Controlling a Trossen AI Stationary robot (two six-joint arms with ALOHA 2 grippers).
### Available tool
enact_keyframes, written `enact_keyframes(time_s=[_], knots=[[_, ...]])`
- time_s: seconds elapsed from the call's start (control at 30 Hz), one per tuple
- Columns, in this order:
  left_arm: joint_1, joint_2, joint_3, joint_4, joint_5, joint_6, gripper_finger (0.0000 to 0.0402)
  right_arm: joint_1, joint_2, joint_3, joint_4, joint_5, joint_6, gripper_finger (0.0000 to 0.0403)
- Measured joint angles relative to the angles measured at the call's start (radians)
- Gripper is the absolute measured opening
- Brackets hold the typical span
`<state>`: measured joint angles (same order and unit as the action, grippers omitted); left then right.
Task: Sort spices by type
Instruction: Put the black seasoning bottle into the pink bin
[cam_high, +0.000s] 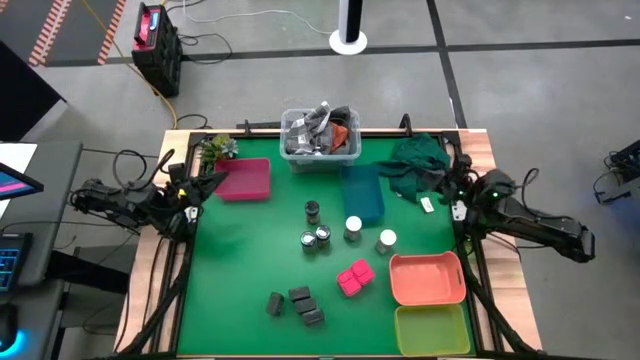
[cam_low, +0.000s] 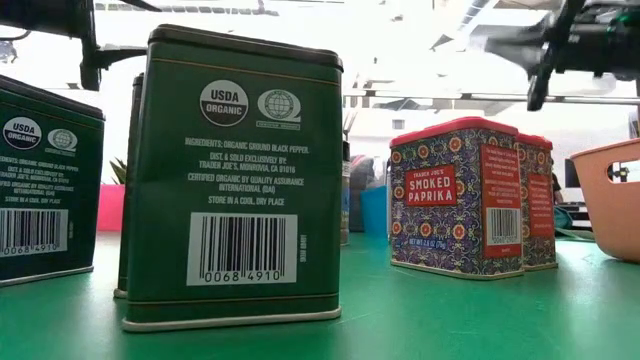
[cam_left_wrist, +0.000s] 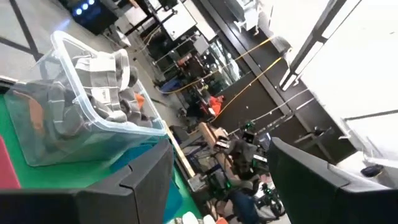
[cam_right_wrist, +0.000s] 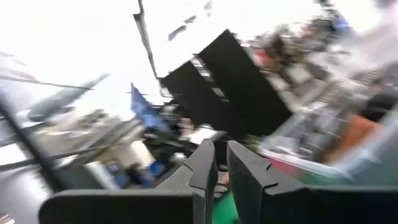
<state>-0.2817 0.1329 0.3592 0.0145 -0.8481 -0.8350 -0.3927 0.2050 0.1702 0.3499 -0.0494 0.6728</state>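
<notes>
Your spices sit unsorted mid-table: dark round jars (cam_high: 316, 237), white-capped round jars (cam_high: 353, 229), bright pink paprika tins (cam_high: 355, 277) and dark green pepper tins (cam_high: 300, 303). The left gripper (cam_high: 205, 190) waits half-spread and empty at the left edge; the right gripper (cam_high: 457, 206) is nearly closed, empty. Reach carelessly and you'll topple neighbouring jars. The low view hides the jars behind tins.

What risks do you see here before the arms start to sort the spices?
The dark round jars stand close together, so a gripper may knock one over while taking another. The two paprika tins touch, so lifting one may drag the other. The pepper tins are tall and may tip.
</notes>
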Motion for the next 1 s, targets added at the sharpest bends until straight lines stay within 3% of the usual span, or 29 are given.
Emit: enact_keyframes(time_s=[0.23,0.5,0.63,0.8,1.0], knots=[[0.0,0.0,0.0,-0.026,-0.008,-0.064,0.0249,0.001,0.111,0.135,-0.056,-0.085,-0.133,0.0072],[0.001,0.0,0.0,-0.026,0.005,-0.107,0.0249,0.038,0.376,0.405,-0.395,-0.088,-0.351,0.0072],[0.005,0.002,0.023,-0.046,0.04,-0.003,0.0249,0.075,0.538,0.508,-0.497,-0.088,-0.382,0.0072],[0.005,0.056,0.132,-0.207,0.117,0.081,0.0249,0.121,0.735,0.64,-0.594,-0.088,-0.345,0.0072],[0.005,0.248,0.309,-0.45,0.199,0.157,0.0249,0.144,0.923,0.795,-0.733,-0.084,-0.419,0.0082]])
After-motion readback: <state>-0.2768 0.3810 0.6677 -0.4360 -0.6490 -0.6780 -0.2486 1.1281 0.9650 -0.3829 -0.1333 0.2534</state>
